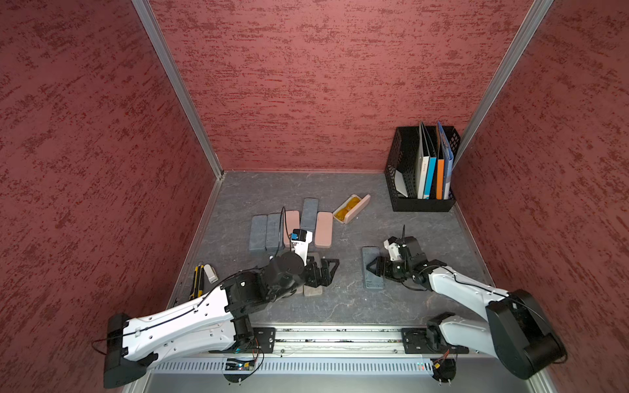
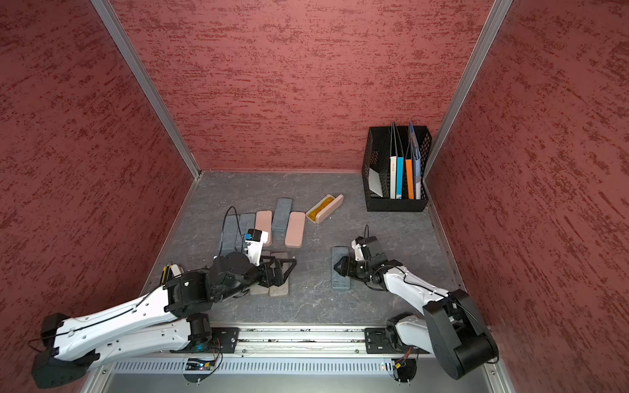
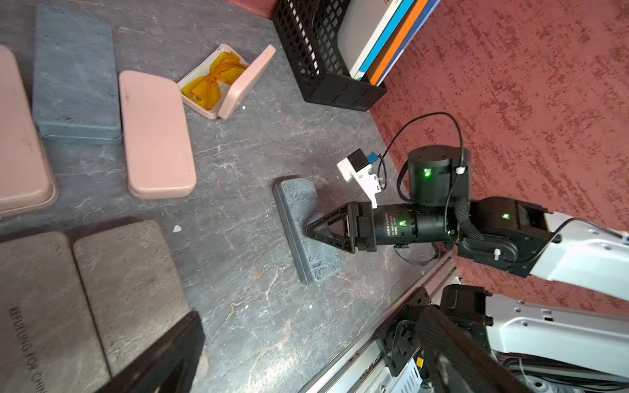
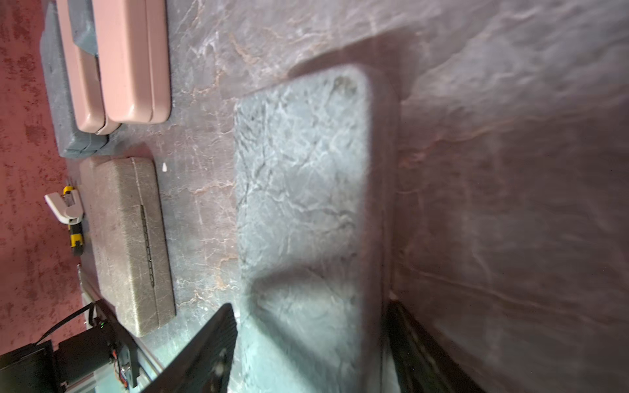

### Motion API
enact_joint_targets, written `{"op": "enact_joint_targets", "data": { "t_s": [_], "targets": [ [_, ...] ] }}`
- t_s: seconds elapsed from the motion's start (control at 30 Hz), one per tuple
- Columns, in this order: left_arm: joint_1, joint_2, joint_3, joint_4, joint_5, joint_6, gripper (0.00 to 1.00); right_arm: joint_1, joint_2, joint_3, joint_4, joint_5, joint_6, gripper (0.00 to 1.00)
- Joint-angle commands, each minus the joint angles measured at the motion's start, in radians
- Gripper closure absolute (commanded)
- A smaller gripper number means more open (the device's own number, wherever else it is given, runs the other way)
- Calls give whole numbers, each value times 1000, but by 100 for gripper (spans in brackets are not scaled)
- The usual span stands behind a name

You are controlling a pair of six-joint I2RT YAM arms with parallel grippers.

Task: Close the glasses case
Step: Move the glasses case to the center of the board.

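Observation:
A pink glasses case [image 1: 352, 208] [image 2: 325, 208] [image 3: 228, 81] lies open at the back middle of the table, with yellow glasses in it and its lid standing up. Neither gripper is near it. My right gripper [image 1: 369, 267] [image 2: 337, 267] [image 3: 308, 231] [image 4: 311, 306] is open, low over a closed blue-grey case [image 1: 374, 282] [image 2: 340, 282] [image 3: 299, 200] [image 4: 303, 170]. In the right wrist view its fingers [image 4: 204, 347] stand on either side of that case, which lies flat. My left gripper [image 1: 332, 268] [image 2: 289, 268] [image 3: 311, 316] is wide open and empty beside two brown cases [image 1: 312, 289] [image 3: 129, 279].
Several closed pink and blue-grey cases [image 1: 308, 217] [image 3: 156, 136] lie in a row at the back left. A black file holder [image 1: 405, 200] with folders fills the back right corner. A yellow box cutter [image 1: 196, 282] and a white clip [image 1: 211, 274] lie by the left wall.

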Motion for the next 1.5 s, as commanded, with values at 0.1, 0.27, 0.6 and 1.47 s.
{"op": "enact_joint_targets", "data": {
  "t_s": [0.1, 0.27, 0.6, 1.47],
  "targets": [
    [-13, -9, -20, -56, -31, -8, 0, 98, 37, -34, 74, 46, 85, 32],
    [-18, -11, -31, -48, -33, -8, 0, 201, 65, -18, 113, 93, 136, 33],
    [-18, -47, -49, -74, -49, -12, 0, 328, 280, 128, 124, 118, 92, 36],
    [-25, -102, -104, -113, -59, -31, 0, 151, 174, 279, -170, 121, -139, 19]
  ]
}}
